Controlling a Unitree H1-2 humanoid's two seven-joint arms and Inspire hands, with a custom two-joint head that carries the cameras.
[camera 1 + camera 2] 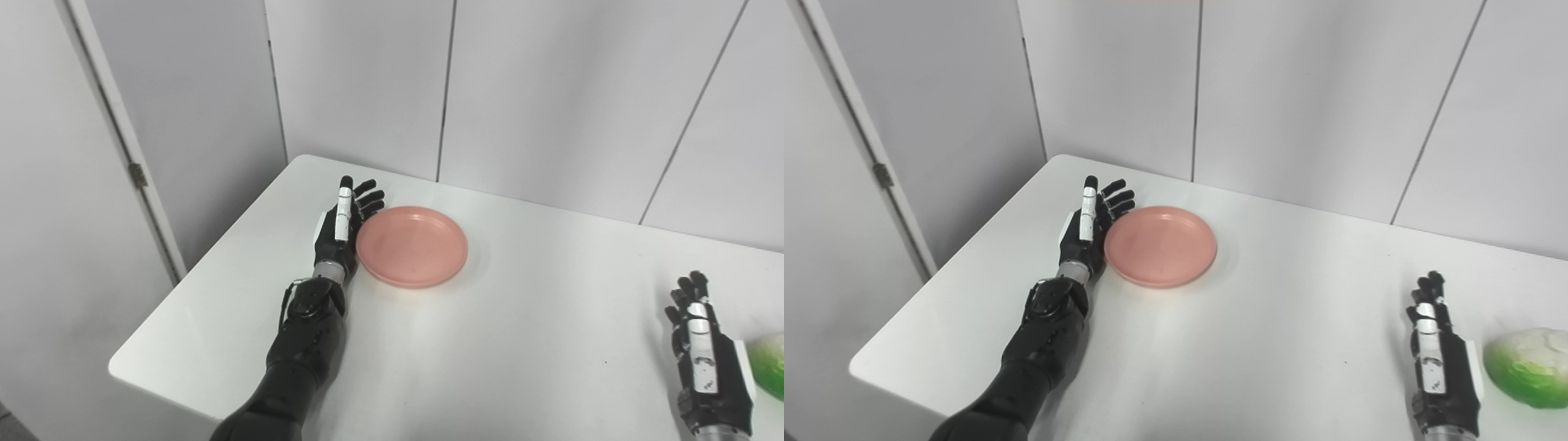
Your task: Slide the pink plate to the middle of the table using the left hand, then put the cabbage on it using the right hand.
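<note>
1. The plate (411, 246) is found left of the table's middle, toward the far left corner, flat on the table (490, 343) and empty.
2. The left hand (344, 225) is set edge-on against the plate's left rim, fingers (369, 197) extended and slightly spread, holding nothing. Contact with the rim appears made, but a hairline gap cannot be ruled out.
3. The right hand (1439, 361) is parked well right of the plate, well back from the table's front edge, fingers straight and together-ish, gripping nothing. The cabbage (1528, 366) lies just beside it on its outer side, apparently not touched.
4. Step in hand is judged to be the slide; it looks barely begun, since the plate is not yet central.
5. For a clean slide, the push should be applied low on the rim and through the plate's centre line, so that it travels straight rather than spinning off the palm. Pressure should be kept level, so the near edge is not tipped up.
6. Room is ample: the surface right of the plate is bare up to the right hand, with nothing in the path.
7. The table's far edge runs close behind the plate; drift that way should be avoided. The cabbage sits near the right edge, where a careless nudge could roll it off.
</note>
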